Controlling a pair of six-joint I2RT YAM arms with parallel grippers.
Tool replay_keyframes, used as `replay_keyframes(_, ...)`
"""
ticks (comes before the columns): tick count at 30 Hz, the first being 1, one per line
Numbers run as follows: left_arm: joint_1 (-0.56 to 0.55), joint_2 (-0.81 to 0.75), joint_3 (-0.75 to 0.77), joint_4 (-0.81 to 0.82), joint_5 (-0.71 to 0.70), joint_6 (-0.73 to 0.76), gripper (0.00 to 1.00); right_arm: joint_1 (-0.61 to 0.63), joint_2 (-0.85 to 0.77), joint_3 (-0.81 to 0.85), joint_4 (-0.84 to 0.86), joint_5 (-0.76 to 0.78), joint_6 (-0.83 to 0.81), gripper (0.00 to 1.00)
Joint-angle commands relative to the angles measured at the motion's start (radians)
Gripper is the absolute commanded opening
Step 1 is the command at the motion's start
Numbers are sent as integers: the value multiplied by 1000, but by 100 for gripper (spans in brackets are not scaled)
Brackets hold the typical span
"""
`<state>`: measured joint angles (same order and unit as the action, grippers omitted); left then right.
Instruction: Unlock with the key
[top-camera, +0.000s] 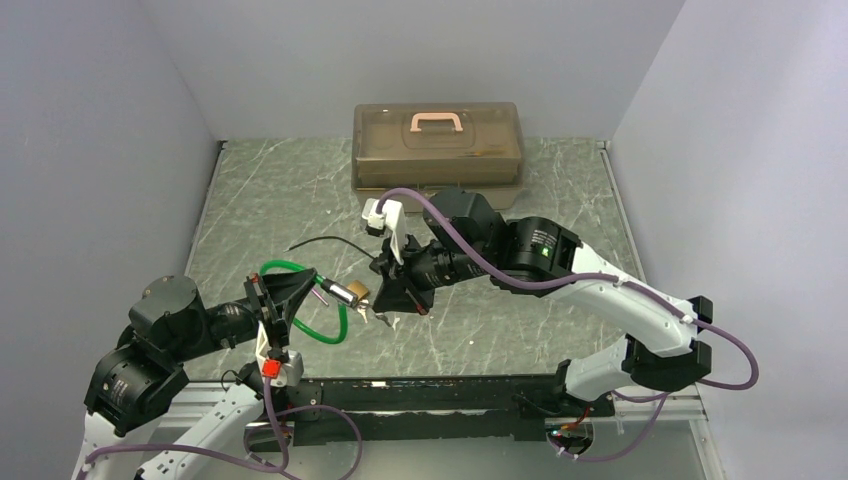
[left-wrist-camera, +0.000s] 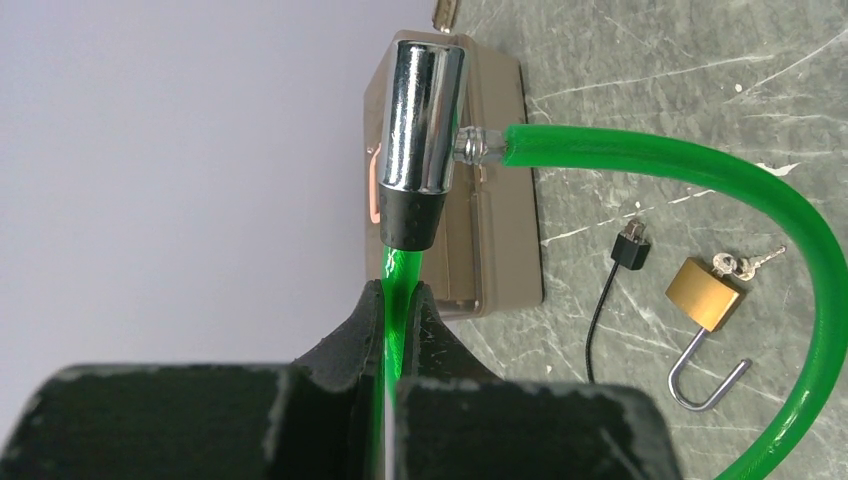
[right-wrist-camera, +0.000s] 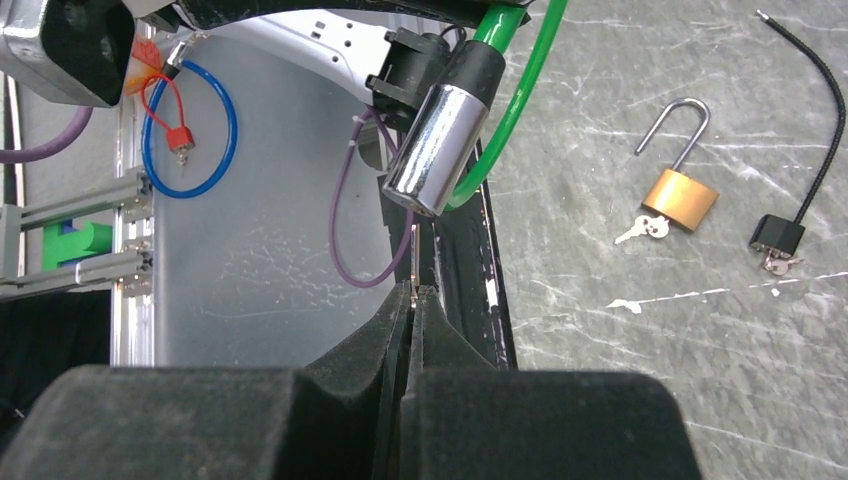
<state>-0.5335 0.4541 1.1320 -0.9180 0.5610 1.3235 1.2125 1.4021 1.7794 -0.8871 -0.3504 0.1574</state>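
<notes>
A green cable lock hangs above the table, and my left gripper is shut on its cable just below the chrome lock cylinder. In the top view the left gripper holds the cylinder pointing right. My right gripper is shut on a thin key, whose blade stands out of the jaws. The blade's tip is right under the end face of the chrome cylinder; I cannot tell whether it touches. From above, the right gripper sits just right of the cylinder.
An open brass padlock with small keys lies on the table, beside a black cable with a small black lock. A brown box with a pink handle stands at the back. Grey walls close in both sides.
</notes>
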Motion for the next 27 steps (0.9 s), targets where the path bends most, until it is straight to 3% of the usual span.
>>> replay_keyframes(1, 6, -5, 20, 53, 41, 14, 0, 3, 14, 47, 54, -20, 9, 0)
replay_keyframes(27, 13, -6, 29, 34, 57, 37, 0, -9, 14, 64, 7, 26, -26, 0)
